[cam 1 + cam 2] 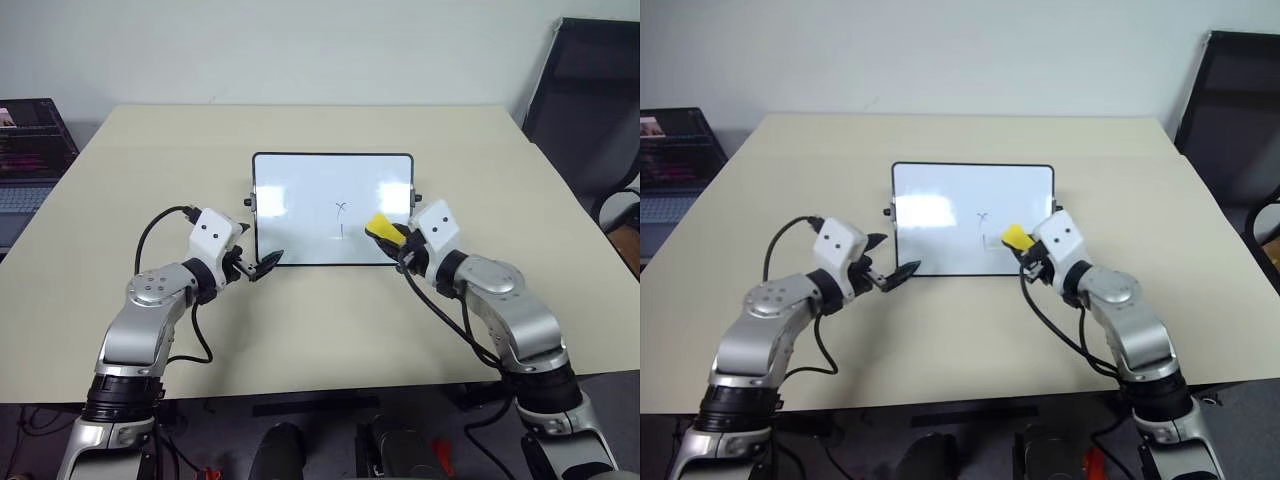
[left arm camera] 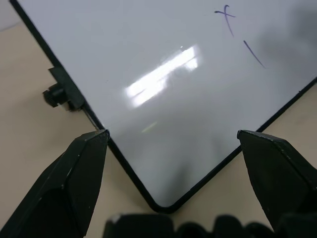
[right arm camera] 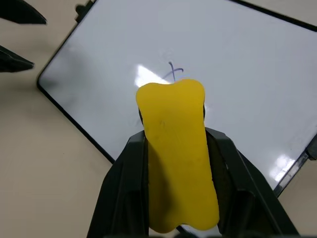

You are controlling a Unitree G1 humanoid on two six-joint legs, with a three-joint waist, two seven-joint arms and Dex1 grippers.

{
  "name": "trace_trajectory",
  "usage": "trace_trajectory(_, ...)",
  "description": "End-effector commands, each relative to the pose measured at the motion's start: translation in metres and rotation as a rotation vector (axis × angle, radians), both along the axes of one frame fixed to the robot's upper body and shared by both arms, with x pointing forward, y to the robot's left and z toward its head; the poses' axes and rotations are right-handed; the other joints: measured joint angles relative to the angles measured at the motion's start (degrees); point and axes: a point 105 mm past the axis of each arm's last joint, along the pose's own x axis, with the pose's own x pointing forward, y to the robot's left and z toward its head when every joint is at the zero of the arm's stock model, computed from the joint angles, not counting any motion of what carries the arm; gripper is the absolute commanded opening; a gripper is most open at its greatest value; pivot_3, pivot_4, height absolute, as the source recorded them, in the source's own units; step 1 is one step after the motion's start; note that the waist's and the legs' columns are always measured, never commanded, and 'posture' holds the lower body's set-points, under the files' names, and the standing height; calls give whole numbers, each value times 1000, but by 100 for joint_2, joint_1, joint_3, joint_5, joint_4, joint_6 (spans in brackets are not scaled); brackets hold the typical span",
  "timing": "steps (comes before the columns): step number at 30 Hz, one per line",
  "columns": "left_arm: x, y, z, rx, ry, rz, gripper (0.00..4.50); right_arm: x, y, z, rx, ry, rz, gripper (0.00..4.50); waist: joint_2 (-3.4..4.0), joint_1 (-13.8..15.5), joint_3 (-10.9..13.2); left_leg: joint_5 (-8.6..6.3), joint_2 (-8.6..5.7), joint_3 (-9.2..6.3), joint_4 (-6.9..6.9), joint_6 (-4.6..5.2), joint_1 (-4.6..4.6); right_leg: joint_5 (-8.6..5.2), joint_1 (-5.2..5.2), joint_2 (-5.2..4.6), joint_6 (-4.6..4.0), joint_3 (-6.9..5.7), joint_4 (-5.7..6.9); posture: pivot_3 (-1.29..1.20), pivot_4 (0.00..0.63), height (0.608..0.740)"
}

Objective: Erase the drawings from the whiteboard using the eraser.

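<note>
The whiteboard [image 1: 300,205], glossy white in a thin black frame with rounded corners and small side knobs, stands upright on the desk [image 1: 300,330]. The drawings [image 1: 341,218] showing are a small "x" above a short vertical stroke. The yellow eraser [image 1: 380,226] sits in front of the board just beside them, clamped in the right end effector [image 1: 392,236].

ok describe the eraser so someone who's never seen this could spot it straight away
On the beige table stands a black-framed whiteboard. At its lower right corner the right gripper is shut on the eraser, a small oblong block. It is the one bright yellow thing, beside the thin dark "x" and stroke.
</note>
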Motion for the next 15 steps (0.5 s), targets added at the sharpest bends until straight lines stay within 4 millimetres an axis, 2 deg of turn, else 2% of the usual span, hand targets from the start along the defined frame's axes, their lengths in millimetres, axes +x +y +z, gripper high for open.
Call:
trace_trajectory(1, -3, -14, 14, 46, -52, -91, 4500, 15, 22, 22, -62, -130, 49, 1194, 0, 1, 0, 0, -2, 0, 2, 0, 1, 0, 0, 2, 0, 0, 0, 0, 150, 740)
trace_trajectory(3, -6, -18, 13, 65, -50, -124, 4500, 23, 31, 25, -97, -156, 73, 1194, 0, -2, 0, 0, -1, 1, 0, 0, 1, 0, 0, 4, 0, 0, -1, 0, 150, 740)
trace_trajectory(10, -11, -22, 9, 66, -42, -142, 4500, 60, 43, 32, -186, -198, 52, 1194, -2, 8, 1, -1, 3, -1, -2, 0, -5, 16, -2, -3, -28, -1, -3, 0, 150, 740)
trace_trajectory(14, -15, -23, 7, 64, -36, -145, 4500, 70, 46, 30, -228, -206, 41, 1194, -1, 6, 1, -1, 5, -3, -4, 0, -5, 16, -3, -4, -29, -4, -2, 0, 150, 740)
trace_trajectory(15, -15, -24, 7, 63, -36, -146, 4500, 72, 46, 24, -266, -198, 47, 1194, -1, 8, 2, -1, 5, -3, -4, 0, -5, 16, -3, -4, -29, -4, -2, 0, 150, 740)
